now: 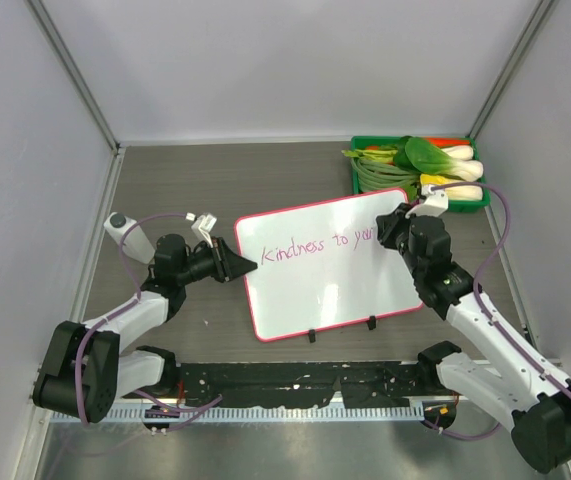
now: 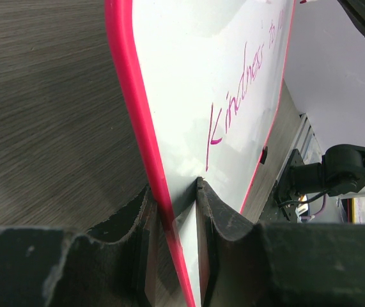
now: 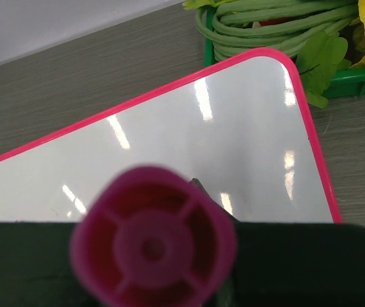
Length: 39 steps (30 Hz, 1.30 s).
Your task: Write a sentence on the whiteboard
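- Near edge of board (image 1: 325, 290): two small black clips (image 1: 312, 335), one towards the middle, one further right.
- Left gripper (image 2: 174, 188) clenched on the board's left edge, one jaw on each face, pink frame (image 2: 131, 96) between them.
- Left side of the board raised off the table (image 1: 185, 180) in that grip, as seen from the left wrist; how far up, cannot tell.
- Right gripper (image 1: 393, 228) closed round a marker (image 3: 153, 240), poised over the board's right part at the end of the writing; only the marker's round magenta butt visible, tip hidden.
- Board itself: glossy white, rectangular, rounded corners, thin pink-red frame, lamp glints on the surface; set askew in the middle of the table between the two arms, right end further away than the left.
- Sentence (image 1: 320, 245) in thin magenta cursive across the upper half, rising to the right: "Kindness to yo", last letters partly covered by the right gripper.
- Lower half of the board blank white.
- Beyond the board's far right corner, close to it: green tray (image 1: 375, 140) with coiled beans (image 3: 265, 25) and bok choy (image 1: 455, 165).
- No brand or label readable anywhere.
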### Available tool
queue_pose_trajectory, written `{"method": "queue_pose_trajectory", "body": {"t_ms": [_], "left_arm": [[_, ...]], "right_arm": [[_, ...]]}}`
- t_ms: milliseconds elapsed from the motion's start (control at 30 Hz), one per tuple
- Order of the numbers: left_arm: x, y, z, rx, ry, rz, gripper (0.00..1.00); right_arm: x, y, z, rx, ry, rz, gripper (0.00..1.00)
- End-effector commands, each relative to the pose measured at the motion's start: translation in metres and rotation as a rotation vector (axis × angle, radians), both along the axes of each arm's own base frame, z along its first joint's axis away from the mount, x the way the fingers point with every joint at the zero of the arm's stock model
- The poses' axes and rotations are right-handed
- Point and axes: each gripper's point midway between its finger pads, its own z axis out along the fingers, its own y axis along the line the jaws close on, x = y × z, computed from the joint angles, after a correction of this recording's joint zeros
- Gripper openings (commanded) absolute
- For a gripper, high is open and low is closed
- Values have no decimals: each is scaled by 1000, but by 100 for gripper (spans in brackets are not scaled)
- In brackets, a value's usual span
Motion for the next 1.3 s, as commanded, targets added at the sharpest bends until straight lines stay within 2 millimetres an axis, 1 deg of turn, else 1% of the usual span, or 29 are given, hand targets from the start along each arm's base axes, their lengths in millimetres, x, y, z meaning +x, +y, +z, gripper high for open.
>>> {"method": "queue_pose_trajectory", "body": {"t_ms": [0,100,133,467,667,967,1133,1267], "left_arm": [[-7,-2,-14,59,-4,-32,0],[-7,-2,-13,58,-5,-33,0],[-6,-2,-13,57,-2,-31,0],[-6,-2,-14,59,-2,-34,0],[-6,-3,-14,57,0,-36,0],[-6,-3,-15,56,4,-35,0],[-6,-3,-15,56,2,-35,0],[-6,-3,-15,56,1,-34,0]], "right_arm": [[10,-6,24,10,-60,-22,1],[10,-4,20,43,-44,1,1],[13,-3,25,51,-69,4,1],[16,2,11,45,-44,26,1],[16,-3,4,31,-30,1,1],[13,-11,-13,0,12,-32,1],[10,-16,-15,-12,19,-50,1],[8,-16,-12,-10,8,-46,1]]}}
